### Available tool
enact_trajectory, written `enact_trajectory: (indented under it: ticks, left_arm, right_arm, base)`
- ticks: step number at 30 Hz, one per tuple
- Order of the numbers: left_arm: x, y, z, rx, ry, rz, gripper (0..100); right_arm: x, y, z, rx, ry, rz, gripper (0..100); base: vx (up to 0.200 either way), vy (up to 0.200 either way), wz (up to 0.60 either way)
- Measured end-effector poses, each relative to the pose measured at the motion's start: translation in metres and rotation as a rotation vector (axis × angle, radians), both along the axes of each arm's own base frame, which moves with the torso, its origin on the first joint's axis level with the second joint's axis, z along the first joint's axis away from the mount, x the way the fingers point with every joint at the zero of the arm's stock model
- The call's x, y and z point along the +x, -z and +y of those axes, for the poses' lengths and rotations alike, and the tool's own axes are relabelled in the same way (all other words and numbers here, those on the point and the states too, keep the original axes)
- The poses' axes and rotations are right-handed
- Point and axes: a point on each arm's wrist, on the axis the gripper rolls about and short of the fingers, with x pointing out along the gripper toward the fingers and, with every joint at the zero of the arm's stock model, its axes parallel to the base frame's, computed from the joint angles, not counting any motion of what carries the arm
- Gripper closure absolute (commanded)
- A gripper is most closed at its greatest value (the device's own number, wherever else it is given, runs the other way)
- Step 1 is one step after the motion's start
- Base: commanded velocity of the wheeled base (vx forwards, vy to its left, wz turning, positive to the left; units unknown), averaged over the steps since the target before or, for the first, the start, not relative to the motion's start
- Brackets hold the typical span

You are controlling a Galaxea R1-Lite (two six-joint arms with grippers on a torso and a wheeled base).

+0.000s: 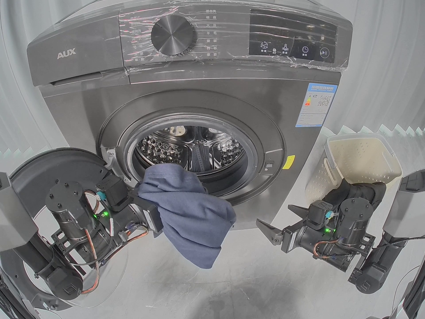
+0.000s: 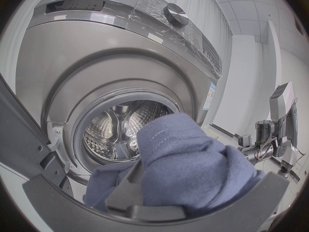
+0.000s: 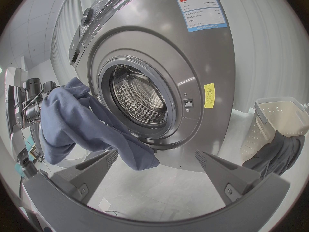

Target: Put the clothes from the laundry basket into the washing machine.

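Fingers [image 2: 125,194] of left gripper [image 1: 155,219] pinched shut on blue garment [image 1: 195,218], holding it just ahead at washing machine [image 1: 186,94] opening, for feeding into drum. Spreads right gripper [image 1: 274,218] wide, empty, with dark garment [image 1: 358,191] behind on laundry basket [image 1: 367,156] rim.

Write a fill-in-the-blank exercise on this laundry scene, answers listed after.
The left gripper is shut on a ____ garment.
The washing machine's door stands ____.
The right gripper is open and holds ____.
A dark garment hangs over the rim of the laundry basket, on the robot's ____ side.
Answers: blue, open, nothing, right.
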Motion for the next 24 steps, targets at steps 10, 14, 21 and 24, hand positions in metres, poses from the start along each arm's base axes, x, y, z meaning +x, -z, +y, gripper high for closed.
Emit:
enact_trajectory:
  ticks: [10,14,21,24]
  left_arm:
    - [0.0015,0.0048,-0.0015,0.009,0.002,0.016,100]
    - [0.0009,0.0065,-0.0035,0.013,0.010,0.022,100]
    - [0.0033,0.0092,-0.0076,0.015,0.007,0.027,100]
    - [0.0043,0.0096,-0.0086,0.015,0.007,0.027,100]
  right_arm:
    - [-0.0008,-0.0003,0.0008,0.001,-0.004,-0.001,0]
    - [-0.0008,-0.0003,0.0008,0.001,-0.004,-0.001,0]
    - [-0.0007,-0.0005,0.0009,0.001,-0.004,-0.002,0]
    - [-0.0010,-0.0005,0.0013,0.001,-0.006,-0.002,0]
  base:
    - [0.060,0.000,0.00]
    - [0.000,0.000,0.00]
    - [0.000,0.000,0.00]
    - [0.000,0.000,0.00]
